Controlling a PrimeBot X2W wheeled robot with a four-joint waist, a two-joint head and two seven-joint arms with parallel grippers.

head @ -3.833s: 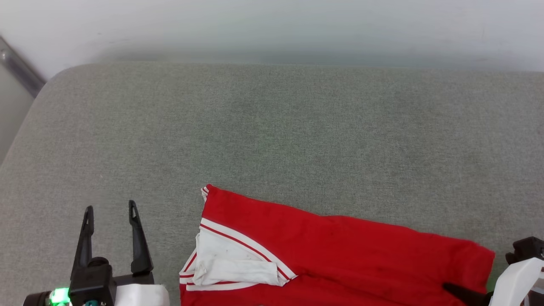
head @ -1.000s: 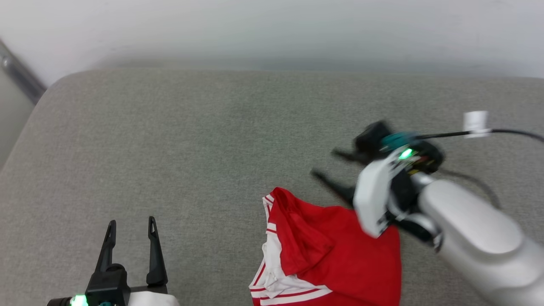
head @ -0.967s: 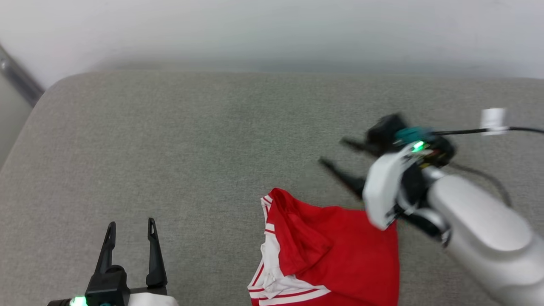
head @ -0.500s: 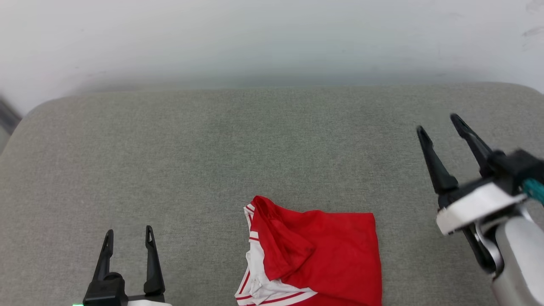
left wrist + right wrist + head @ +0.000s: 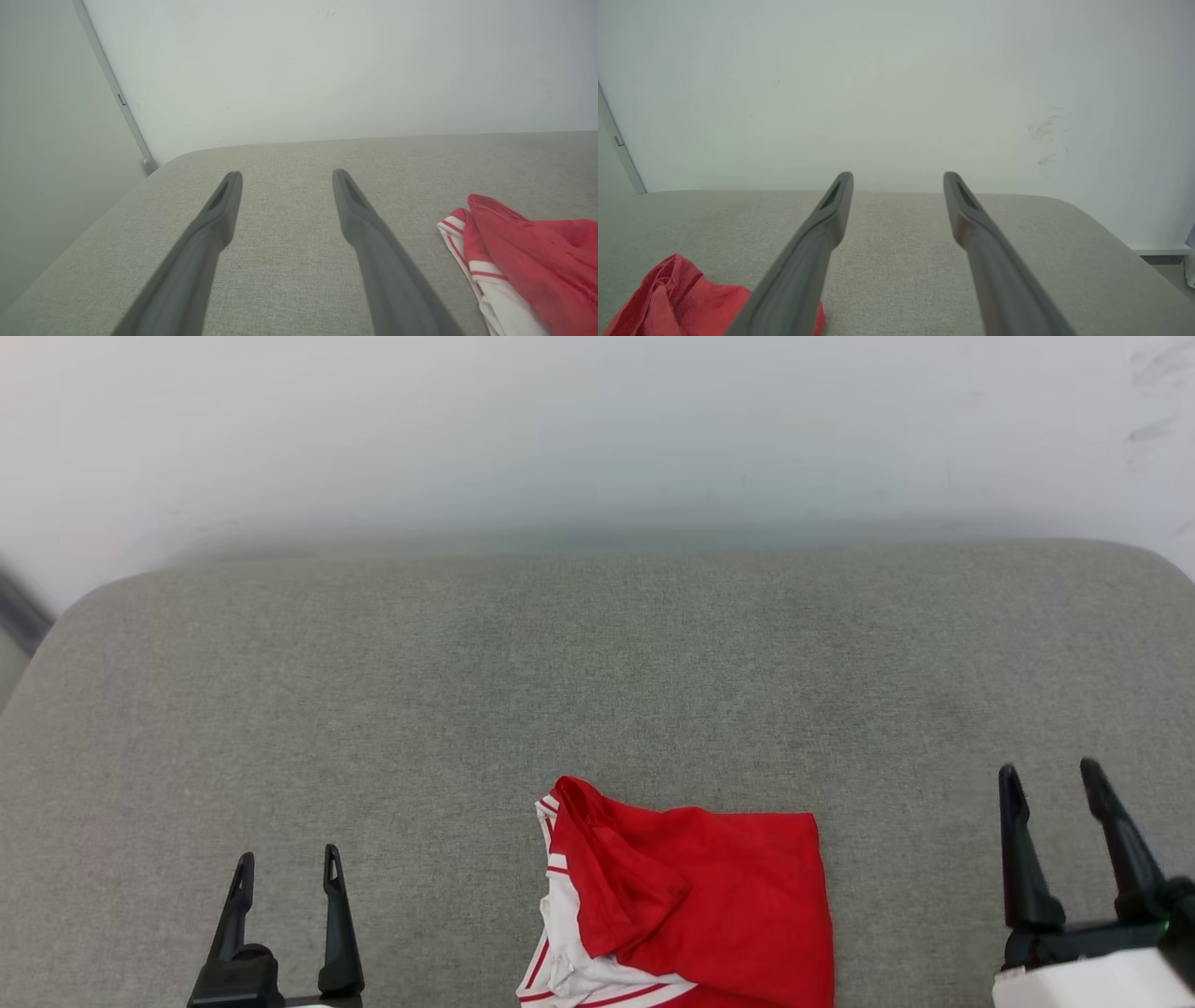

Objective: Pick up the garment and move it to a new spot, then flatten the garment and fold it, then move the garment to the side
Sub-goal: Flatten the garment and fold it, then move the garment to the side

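Observation:
The garment [image 5: 709, 905], a red shirt with a white sleeve and red-and-white striped trim, lies folded into a compact packet near the front middle of the grey cushion. It also appears at the right of the left wrist view [image 5: 537, 261] and at the lower left of the right wrist view [image 5: 682, 298]. My left gripper [image 5: 288, 861] stands open at the lower left, well to the left of the garment, with nothing between its fingers. At the lower right my right gripper [image 5: 1050, 777] is open and empty too, apart from the garment's right edge.
The grey fabric surface [image 5: 560, 672] stretches wide behind the garment and ends at a pale wall [image 5: 597, 429]. Its rounded left corner [image 5: 177, 161] meets a wall with a metal strip [image 5: 117, 98]. The right corner [image 5: 1092, 219] drops off to the floor.
My right arm has drawn back from over the garment to the lower right, fingers now open. The garment stays as a folded packet. The head camera has shifted a little.

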